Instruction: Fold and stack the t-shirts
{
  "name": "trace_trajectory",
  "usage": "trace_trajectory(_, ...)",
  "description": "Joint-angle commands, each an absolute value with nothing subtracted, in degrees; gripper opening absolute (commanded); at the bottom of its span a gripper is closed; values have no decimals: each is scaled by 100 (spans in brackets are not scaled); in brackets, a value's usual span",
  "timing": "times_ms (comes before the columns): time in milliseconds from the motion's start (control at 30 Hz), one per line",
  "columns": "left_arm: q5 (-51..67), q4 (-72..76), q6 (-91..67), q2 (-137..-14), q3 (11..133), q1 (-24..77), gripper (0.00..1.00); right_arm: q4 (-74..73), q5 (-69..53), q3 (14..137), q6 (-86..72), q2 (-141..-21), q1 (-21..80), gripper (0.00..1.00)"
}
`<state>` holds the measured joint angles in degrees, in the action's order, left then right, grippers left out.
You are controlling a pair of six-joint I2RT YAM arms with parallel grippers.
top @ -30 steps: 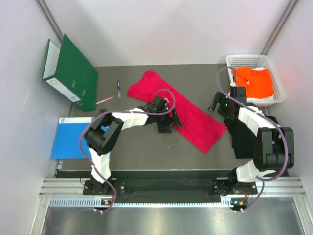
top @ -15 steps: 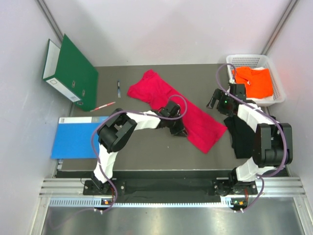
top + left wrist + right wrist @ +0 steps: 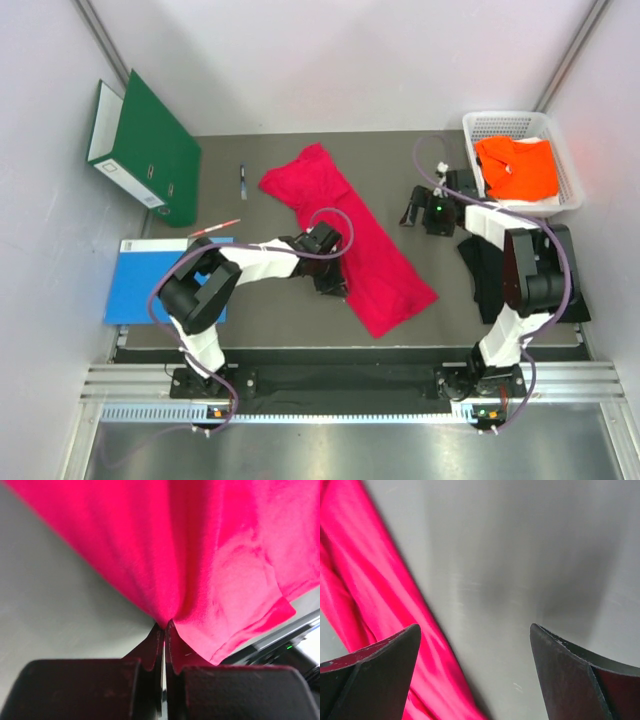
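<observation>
Pinching crimson t-shirt [image 3: 225, 555], left end effector [image 3: 164, 628]; overhead seemingly hides grip.

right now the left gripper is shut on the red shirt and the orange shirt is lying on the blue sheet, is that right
Not quite. The left gripper is shut on the red shirt, but the orange shirt lies in the white basket at the far right, not on the blue sheet. The top external view shows this.

You see the crimson t-shirt [image 3: 345, 235] lying as a long diagonal strip mid-table, the black t-shirt [image 3: 483, 285] lying flat at right, and the orange t-shirt [image 3: 517, 167] in the basket [image 3: 505, 120].
</observation>
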<state>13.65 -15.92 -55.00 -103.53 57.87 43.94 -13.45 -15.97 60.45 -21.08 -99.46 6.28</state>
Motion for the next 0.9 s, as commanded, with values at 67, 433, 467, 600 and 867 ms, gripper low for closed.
trace_trajectory(67, 405, -3304, -5071, -9757, 4703, 4359, 0, -782, -2109, 6916, -2030, -10738, 1362, 89)
trace_trajectory(433, -421, -4726, -4922, -8473, 4965, 4359, 74, -237, -2285, 8770, -2303, -12453, 2029, 88)
trace_trajectory(467, -526, -4824, -4922, -8351, 5001, 4359, 80, -298, -2259, 9076, -2311, -12680, 2091, 88)
trace_trajectory(600, -914, -5080, -4878, -7946, 5141, 4359, 93, -658, -2162, 9965, -2364, -13288, 2451, 85)
trace_trajectory(867, -1265, -5291, -4632, -6971, 5704, 4359, 95, -1116, -1785, 11249, -2426, -14045, 2891, 78)
